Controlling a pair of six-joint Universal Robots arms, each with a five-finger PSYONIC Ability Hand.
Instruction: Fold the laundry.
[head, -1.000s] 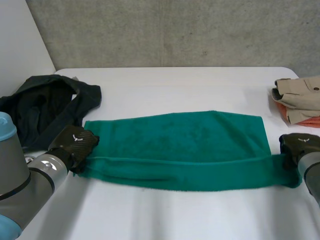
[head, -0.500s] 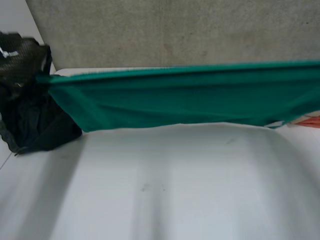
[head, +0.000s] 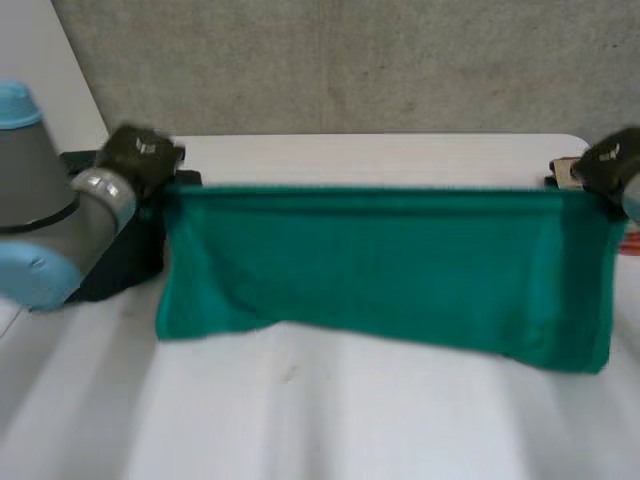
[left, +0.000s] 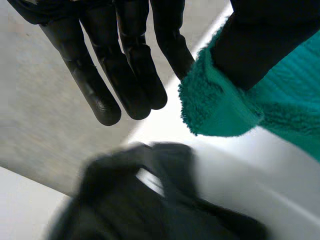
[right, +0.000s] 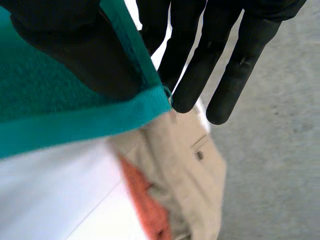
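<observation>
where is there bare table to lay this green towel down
Bare table runs wide on the robot's side of the hanging towel, plus a strip behind it. Crowded: dark clothes at the left end, beige clothes at the right.

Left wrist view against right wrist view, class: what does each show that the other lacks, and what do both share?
Left wrist view: the left hand pinching a towel corner, dark clothes heaped beyond its fingertips. Right wrist view: the right hand pinching a towel corner, beige clothes and orange cloth beyond its fingertips. Both: the green towel, white table, grey wall.
</observation>
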